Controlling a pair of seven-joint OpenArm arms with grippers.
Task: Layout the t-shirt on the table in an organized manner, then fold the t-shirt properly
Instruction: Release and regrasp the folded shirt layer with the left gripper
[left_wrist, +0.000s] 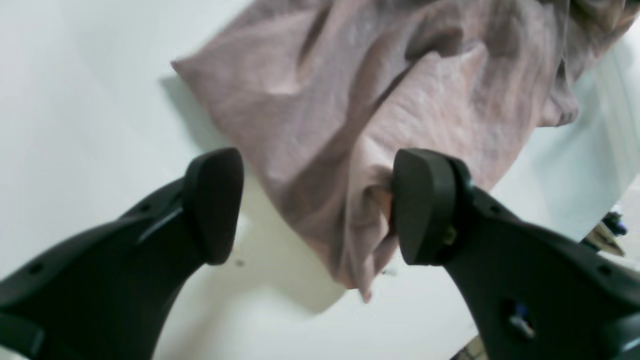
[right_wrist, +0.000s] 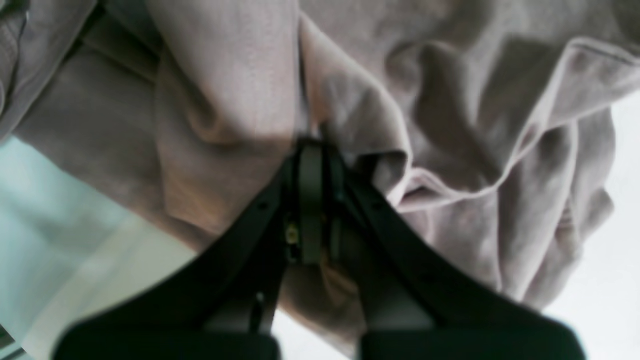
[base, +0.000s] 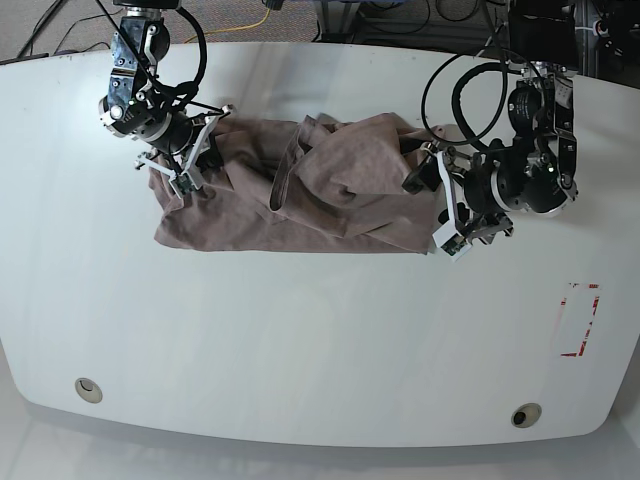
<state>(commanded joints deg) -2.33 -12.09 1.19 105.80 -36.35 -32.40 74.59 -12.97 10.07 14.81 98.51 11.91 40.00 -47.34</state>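
Though I can read no writing on it, the t-shirt (base: 300, 190) lies crumpled on the table (base: 300, 340) between my pincers. My right pincer (right_wrist: 312, 150) is clamped on cloth; my left pincer (left_wrist: 317, 205) gapes wide, one finger (left_wrist: 425, 205) touching the shirt's edge, bare table beyond.

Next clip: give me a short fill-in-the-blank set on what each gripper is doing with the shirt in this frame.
1. The right gripper is ____ on the dusty mauve-brown cotton t-shirt.
2. The left gripper has its jaws ____, at the garment's edge.
3. The shirt lies ____ rather than flat on the glossy white table.
4. The red tape mark is on the table near the ____ gripper.

Missing words: shut; open; crumpled; left
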